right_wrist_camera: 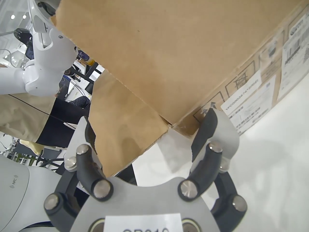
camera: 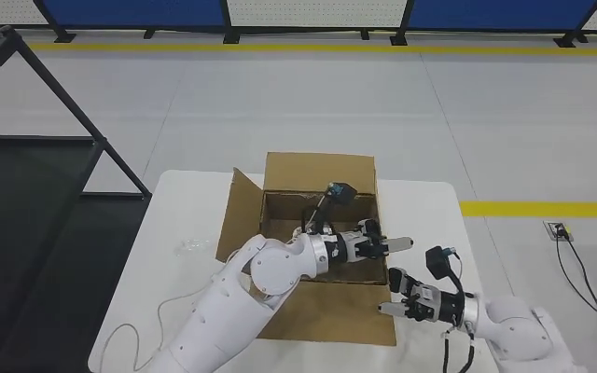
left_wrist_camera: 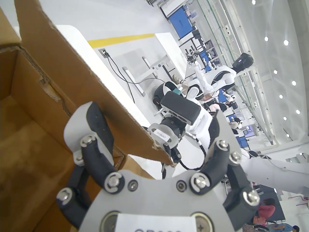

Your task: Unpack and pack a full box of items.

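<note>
Brown cardboard box (camera: pixel 320 172): we judge both wide-open pincers, left gripper (left_wrist_camera: pixel 157 112) astride its side edge and right gripper (right_wrist_camera: pixel 148 117) at its corner, risk crumpling the cardboard on a skewed closing.

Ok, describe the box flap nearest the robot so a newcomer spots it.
On the white table sits an open cardboard box. Its front flap lies spread toward the robot, beside the right tool. The side flap stands up and the back flap points away.

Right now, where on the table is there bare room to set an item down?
Widest bare patch: table left of the box, past its left flap. A narrower strip lies right of the box, at the far corner. The near right corner is crowded by the right gripper and front flap.
</note>
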`<state>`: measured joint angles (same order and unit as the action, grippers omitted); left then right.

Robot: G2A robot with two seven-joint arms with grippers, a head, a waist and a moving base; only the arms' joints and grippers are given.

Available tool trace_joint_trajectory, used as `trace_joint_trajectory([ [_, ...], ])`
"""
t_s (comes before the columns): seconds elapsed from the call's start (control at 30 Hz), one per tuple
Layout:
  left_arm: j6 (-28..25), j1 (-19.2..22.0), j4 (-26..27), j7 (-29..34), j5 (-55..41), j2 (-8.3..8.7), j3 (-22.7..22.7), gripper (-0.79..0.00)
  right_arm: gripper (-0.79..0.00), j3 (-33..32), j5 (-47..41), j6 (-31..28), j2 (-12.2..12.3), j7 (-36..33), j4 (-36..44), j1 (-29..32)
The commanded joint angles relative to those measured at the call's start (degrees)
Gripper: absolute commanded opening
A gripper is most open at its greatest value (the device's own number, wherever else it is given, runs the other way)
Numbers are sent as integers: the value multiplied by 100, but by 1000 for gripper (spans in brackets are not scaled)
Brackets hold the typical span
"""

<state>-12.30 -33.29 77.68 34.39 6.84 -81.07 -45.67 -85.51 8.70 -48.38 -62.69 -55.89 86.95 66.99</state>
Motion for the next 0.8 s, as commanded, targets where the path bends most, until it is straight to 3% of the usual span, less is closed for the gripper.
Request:
trace_joint_trajectory([
  [0.0,-6,13,-21,-3,7,-20,18,0,0,80,-5,-30,14,30,25,-2],
  [0.4,-62,22,-98,-109,46,-137,105,0,0,76,-32,-222,171,293,205,122],
  [0.57,-91,19,-137,-171,69,-189,144,0,0,-381,16,-287,254,668,473,406],
  [0.77,-100,19,-270,-363,111,-282,263,0,0,-1277,44,-483,367,1116,1173,1187],
])
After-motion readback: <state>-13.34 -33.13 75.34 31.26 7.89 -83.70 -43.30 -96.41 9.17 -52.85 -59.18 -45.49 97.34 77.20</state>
